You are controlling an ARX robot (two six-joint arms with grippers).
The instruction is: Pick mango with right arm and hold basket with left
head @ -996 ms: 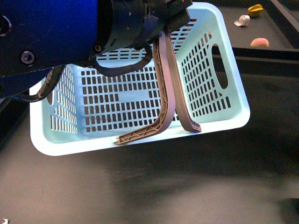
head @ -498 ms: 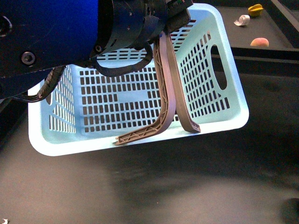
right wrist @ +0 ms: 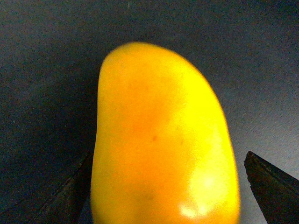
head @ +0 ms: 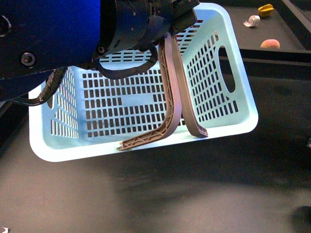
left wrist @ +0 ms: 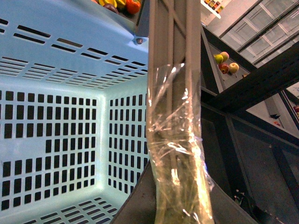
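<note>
The mango (right wrist: 159, 140) lies on the desk (right wrist: 46, 70) between the spread fingertips of the right hand (right wrist: 173, 184), not yet clamped, while the basket (head: 73, 154), hung by its rim from the closed left hand (head: 182, 19) at its 12 o'clock, has only drifted slightly toward 8 o'clock, so the grasp remains to be done.

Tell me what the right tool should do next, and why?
Probably close the right tool on the mango: its fingers flank the fruit, a gap beside one, not yet gripping. The basket hangs from the left tool.
</note>
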